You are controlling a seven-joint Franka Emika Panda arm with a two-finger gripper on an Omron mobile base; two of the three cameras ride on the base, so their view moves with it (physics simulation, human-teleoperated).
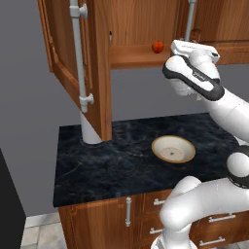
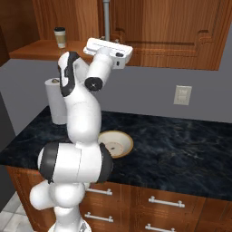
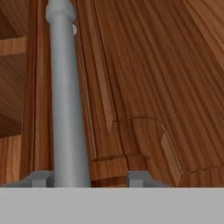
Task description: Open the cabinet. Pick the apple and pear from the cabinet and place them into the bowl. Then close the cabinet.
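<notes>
- Left base view: the tool's tips are hidden behind the hand at the cabinet [image 1: 97,63]. Its left door stands open; a small red apple [image 1: 157,46] sits on the shelf. The tan-rimmed bowl [image 1: 173,149] on the dark surface [image 1: 97,165] holds nothing.
- Right base view: the arm partly covers the bowl.
- Hand view: the tool [image 3: 87,178] straddles the silver handle [image 3: 65,96] of the closed right door; whether it grips, I cannot tell.

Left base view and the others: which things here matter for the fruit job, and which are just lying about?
Job:
- cabinet, left door swung open, right door shut
- apple on its shelf
- bowl, nothing in it
- gripper astride the right door's handle

Lying about:
- coffee cup on the shelf
- paper towel roll on the counter
- wall outlet
</notes>
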